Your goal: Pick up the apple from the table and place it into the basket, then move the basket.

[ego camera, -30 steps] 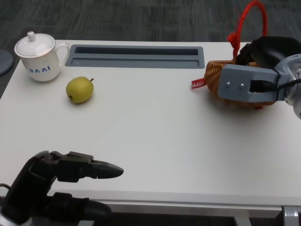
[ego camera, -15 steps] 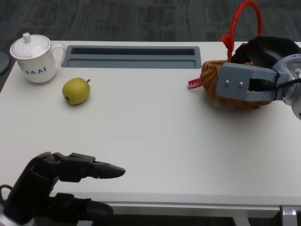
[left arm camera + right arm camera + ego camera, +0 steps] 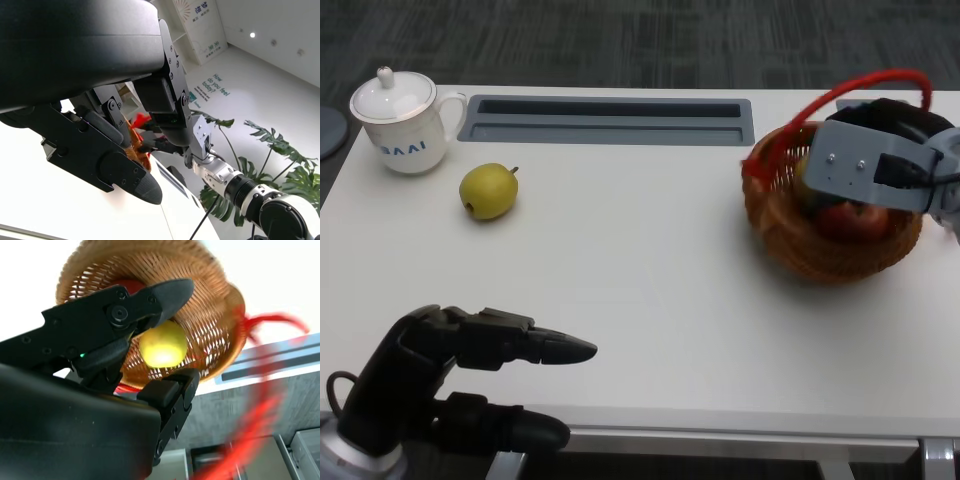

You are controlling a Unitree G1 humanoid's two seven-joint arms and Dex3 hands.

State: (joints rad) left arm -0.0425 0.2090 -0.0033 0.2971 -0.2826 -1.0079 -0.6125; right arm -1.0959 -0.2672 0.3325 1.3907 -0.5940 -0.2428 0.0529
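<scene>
- white table (image 3: 640, 300) fills the head view, with dark carpet beyond its far edge; a lidded mug (image 3: 400, 125) and a grey tray (image 3: 610, 120) sit along the back, and a yellow-green fruit (image 3: 488, 190) lies near the mug.
- we see the wicker basket (image 3: 790, 240) at the right side, tipped so its opening faces the camera. the red apple (image 3: 860, 220) already lies inside it, so we judge the placing done and the moving of the basket to be the step in hand.
- the right wrist view shows a 2nd, yellow-green fruit (image 3: 162, 344) in the basket too.
- risk: with the basket tilted like this, the 2 fruits could roll out over the low side if it tips further or is jerked.
- risk: the red handle (image 3: 860, 85) is blurred and lies across the opening; it could catch on the fingers and twist the basket.
- risk: a weak hold on woven wicker could let the loaded basket slip and drop back onto the table.
- the right hand (image 3: 895, 120) reaches over the basket's far rim, its grey wrist block above the apple. its fingers show spread on either side of the opening, but we cannot tell whether they clamp the rim.
- the left hand (image 3: 450, 380) hovers low at the near edge, fingers stretched forward, thumb below and apart, holding nothing.
</scene>
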